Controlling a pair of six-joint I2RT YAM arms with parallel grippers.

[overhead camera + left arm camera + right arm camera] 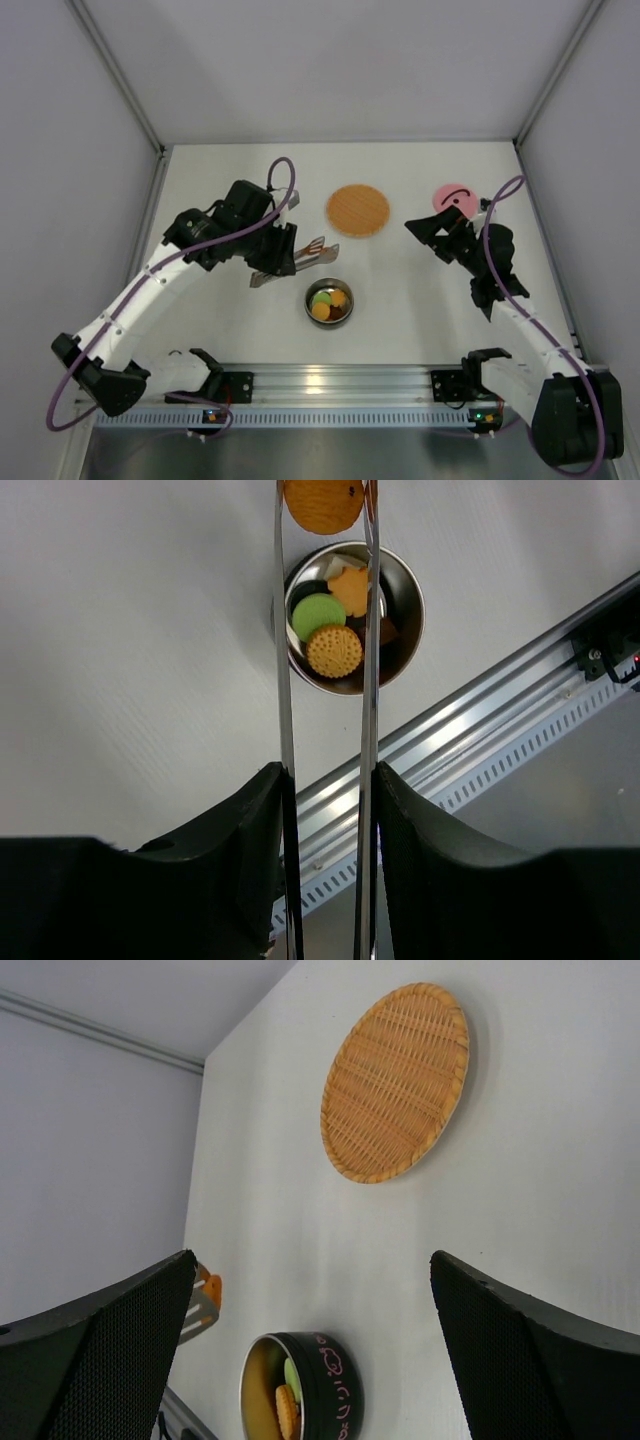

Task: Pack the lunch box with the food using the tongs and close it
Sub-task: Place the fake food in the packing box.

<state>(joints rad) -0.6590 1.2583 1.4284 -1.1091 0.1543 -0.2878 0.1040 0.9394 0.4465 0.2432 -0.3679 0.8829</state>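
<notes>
My left gripper point(277, 255) point(327, 780) is partly open around the tongs point(295, 262) point(283, 680), both silver arms still between its fingers. The tong tips pinch a round orange-brown biscuit point(323, 502) point(320, 245) just beyond the far rim of the lunch box point(329, 302) point(405, 600) point(340, 1390). That round steel box holds several pieces of food: a green round point(318, 615), a yellow biscuit point(334, 651), an orange star point(350, 588) and dark pieces. The pink lid point(455, 197) lies at the back right. My right gripper point(425, 232) point(310, 1260) hangs open next to the lid, holding nothing.
A flat woven orange-brown plate point(357, 211) point(395, 1080) lies bare behind the lunch box at mid-table. An aluminium rail point(340, 380) point(470, 740) runs along the near edge by the arm bases. Grey walls enclose the table on three sides.
</notes>
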